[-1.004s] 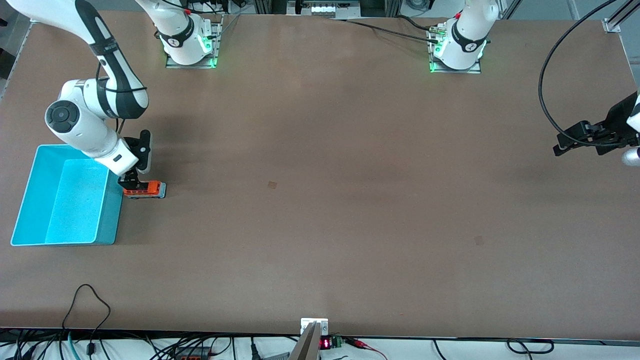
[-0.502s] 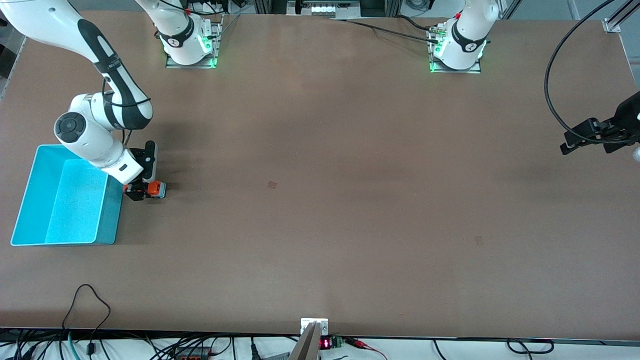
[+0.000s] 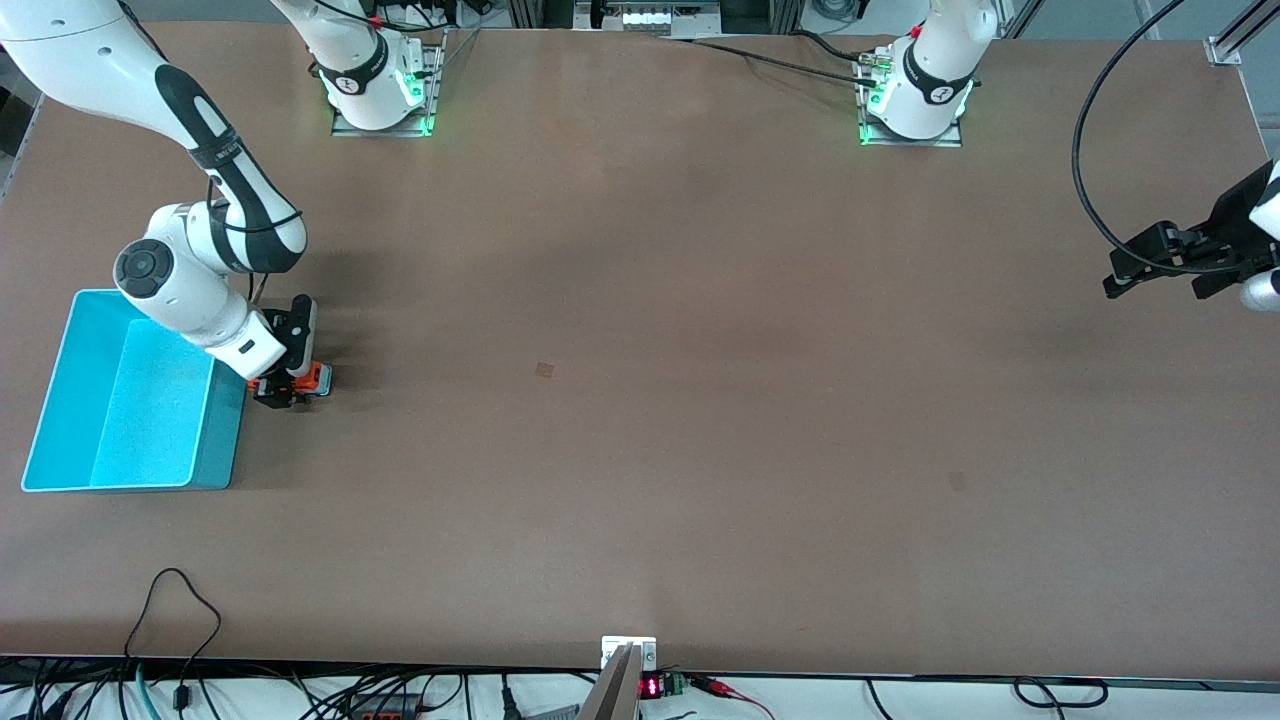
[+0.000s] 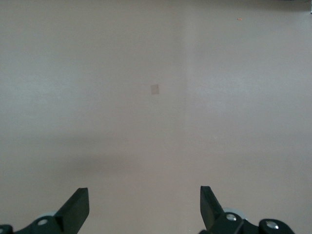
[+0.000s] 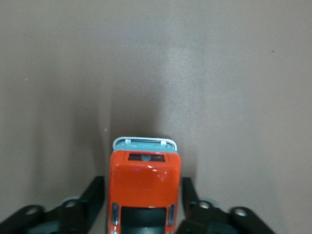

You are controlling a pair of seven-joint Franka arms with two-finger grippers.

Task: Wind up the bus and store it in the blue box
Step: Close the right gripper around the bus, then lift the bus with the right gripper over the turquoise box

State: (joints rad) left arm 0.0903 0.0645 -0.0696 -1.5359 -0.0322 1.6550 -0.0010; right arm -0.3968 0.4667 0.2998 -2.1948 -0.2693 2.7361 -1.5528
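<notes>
**Bus between my right claw's fingers, box alongside**

Beside my right claw, toward my right arm's end of the surface (image 3: 700, 300), the blue box (image 3: 60, 400) sits with its open top free. My right claw (image 3: 283, 385) is down at the surface, fingers (image 5: 92, 195) apart, straddling the bus (image 5: 144, 190). The bus's long axis runs straight out from between the fingers, pale front pointing away from my wrist. Closing should pinch its sides. My left claw (image 4: 145, 207) waits, fingers spread and holding nothing, over the surface's other end, much too distant to help.
</notes>
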